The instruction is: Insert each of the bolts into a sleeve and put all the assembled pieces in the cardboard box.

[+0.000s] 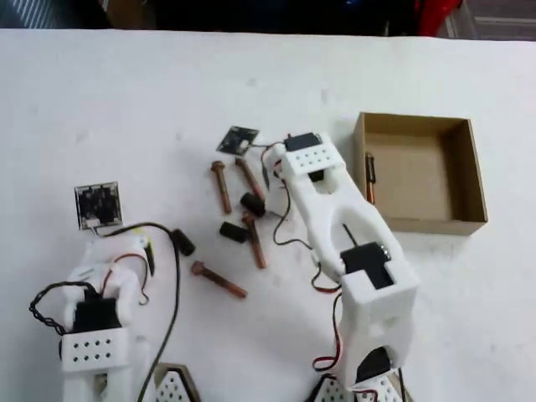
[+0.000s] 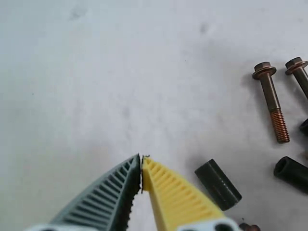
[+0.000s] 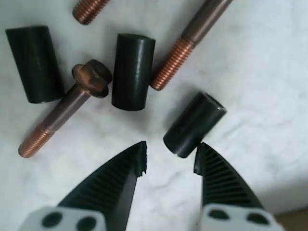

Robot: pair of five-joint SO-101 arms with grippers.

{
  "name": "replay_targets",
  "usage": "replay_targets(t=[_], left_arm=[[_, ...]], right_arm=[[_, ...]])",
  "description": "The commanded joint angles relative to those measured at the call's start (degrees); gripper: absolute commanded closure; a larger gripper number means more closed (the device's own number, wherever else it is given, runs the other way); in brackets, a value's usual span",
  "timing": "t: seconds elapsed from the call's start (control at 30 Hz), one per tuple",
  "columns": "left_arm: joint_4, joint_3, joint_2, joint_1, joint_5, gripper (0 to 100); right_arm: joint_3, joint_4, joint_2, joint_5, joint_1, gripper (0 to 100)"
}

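**Fingers of right gripper [image 3: 170, 153] parted at a sleeve [image 3: 195, 124]; left gripper [image 2: 141, 161] closed on itself**

Right wrist view: your right gripper hangs low over the table [image 3: 269, 110], its black fingertips [image 3: 137, 156] apart. The sleeve lies tilted in the gap, one end just beside one fingertip and clear of the other. It is not gripped. Past it, a second sleeve [image 3: 132, 71] and a third sleeve [image 3: 34, 62] lie flat. A bolt [image 3: 62, 113] slants between them, its flanged head just beside the second sleeve. Another bolt [image 3: 192, 41] brings its threaded end up to that sleeve's far side.

Left wrist view: your left gripper's grey finger [image 2: 106, 197] and yellow finger [image 2: 173, 197] meet at the tips, holding nothing. A lone sleeve [image 2: 217, 184] lies just beside the yellow finger. Farther off, a near bolt [image 2: 271, 101] and an edge bolt [image 2: 298, 72] lie side by side, heads pointing away from the gripper.

High view: the cardboard box [image 1: 473, 172] sits near the right arm [image 1: 335, 209], on its outer side. One bolt-shaped piece [image 1: 369, 177] lies inside against the wall nearest the arm. You cannot tell whether it carries a sleeve. Loose bolts [image 1: 219, 186] and sleeves [image 1: 234, 232] lie scattered between the arms, outside the box. The left arm [image 1: 96, 310] sits well apart from the box.
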Motion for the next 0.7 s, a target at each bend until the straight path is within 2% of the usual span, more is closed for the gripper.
replay_targets(t=[0.0, 0.2, 0.37, 0.53, 0.67], left_arm=[[-0.4, -0.4, -0.9, -0.2, -0.5, 96], [-0.4, -0.4, -0.9, -0.2, -0.5, 96], [-0.4, -0.4, -0.9, -0.2, -0.5, 96], [-0.4, -0.4, -0.9, -0.2, -0.5, 96], [-0.4, -0.4, -0.9, -0.2, -0.5, 95]], right_arm=[[-4.0, 0.3, 0.6, 0.4, 0.0, 85.4], [-8.0, 0.7, 4.0, 0.4, 0.1, 91.1], [-11.1, 0.9, 7.3, -3.3, 0.0, 90.9], [-14.6, 1.2, 10.5, -6.7, 0.0, 85.8], [-15.6, 1.0, 11.2, -7.3, 0.0, 85.8]])
